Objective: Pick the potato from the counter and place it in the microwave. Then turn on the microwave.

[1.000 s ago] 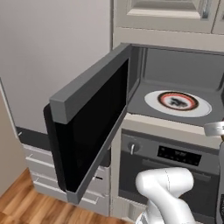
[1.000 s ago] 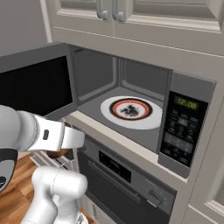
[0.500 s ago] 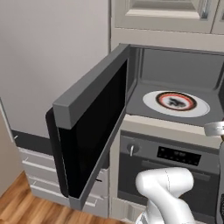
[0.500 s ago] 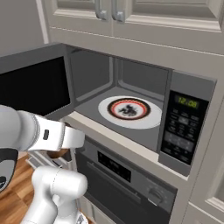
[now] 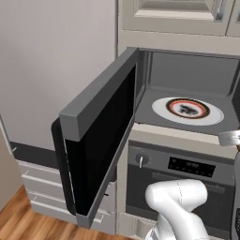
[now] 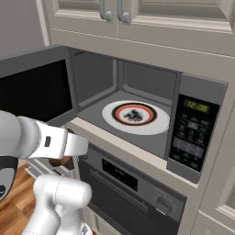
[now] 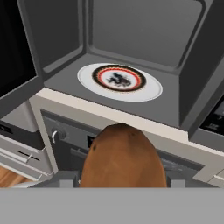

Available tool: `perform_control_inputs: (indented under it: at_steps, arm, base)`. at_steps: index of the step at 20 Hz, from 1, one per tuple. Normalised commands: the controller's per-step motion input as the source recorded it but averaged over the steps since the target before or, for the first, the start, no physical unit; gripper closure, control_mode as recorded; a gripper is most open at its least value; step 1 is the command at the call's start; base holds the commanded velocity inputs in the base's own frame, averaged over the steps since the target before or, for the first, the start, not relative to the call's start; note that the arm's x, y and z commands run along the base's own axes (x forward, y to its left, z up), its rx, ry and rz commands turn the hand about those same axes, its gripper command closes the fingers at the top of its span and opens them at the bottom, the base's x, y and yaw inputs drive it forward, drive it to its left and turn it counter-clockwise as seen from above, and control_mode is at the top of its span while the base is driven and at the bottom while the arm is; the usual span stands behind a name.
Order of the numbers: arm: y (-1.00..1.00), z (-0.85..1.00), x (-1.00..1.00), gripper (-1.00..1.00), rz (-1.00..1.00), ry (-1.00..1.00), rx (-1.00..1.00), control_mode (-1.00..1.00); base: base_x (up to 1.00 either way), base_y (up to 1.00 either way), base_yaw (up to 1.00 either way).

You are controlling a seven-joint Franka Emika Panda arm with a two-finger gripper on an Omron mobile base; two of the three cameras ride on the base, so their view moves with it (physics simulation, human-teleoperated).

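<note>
We have the microwave (image 6: 137,114) filling the middle of the right base view, its cavity open and its door (image 5: 101,140) swung wide toward the lower left of the left base view, black glass facing out. Below it sits the oven (image 6: 133,193) with its knob and dark display, and above are pale cabinet doors (image 6: 137,13). At the right of the cavity the control panel (image 6: 193,133) shows a lit clock. Inside, in the centre of the cavity floor, lies the white plate (image 7: 119,82) with its red-and-black ring, bare of food. We judge the carrying step to be in hand: the potato (image 7: 123,159) sits at the bottom centre of the hand view, in front of and below the cavity mouth, and the claw (image 7: 123,183) is clenched on it, jaws pressed to either side. Next, we reckon, the potato must rise over the front ledge, go forward until it hangs above the plate, then be lowered and let go; afterwards the door needs shutting and the panel pressing.
</note>
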Motion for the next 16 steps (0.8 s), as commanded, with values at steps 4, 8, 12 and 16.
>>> perform_control_inputs:
  at_steps: [4, 8, 12, 16]
  arm:
    - [0.00, 0.00, 0.00, 1.00, 0.00, 0.00, 0.00, 1.00]
    - [0.00, 0.00, 0.00, 1.00, 0.00, 0.00, 0.00, 1.00]
    - [0.00, 0.00, 0.00, 1.00, 0.00, 0.00, 0.00, 1.00]
    - [0.00, 0.00, 0.00, 1.00, 0.00, 0.00, 0.00, 1.00]
  base:
    - [-0.01, 0.03, -0.02]
    - [-0.08, 0.00, 0.00]
    - [-0.15, 0.00, 0.00]
    - [-0.22, 0.00, 0.00]
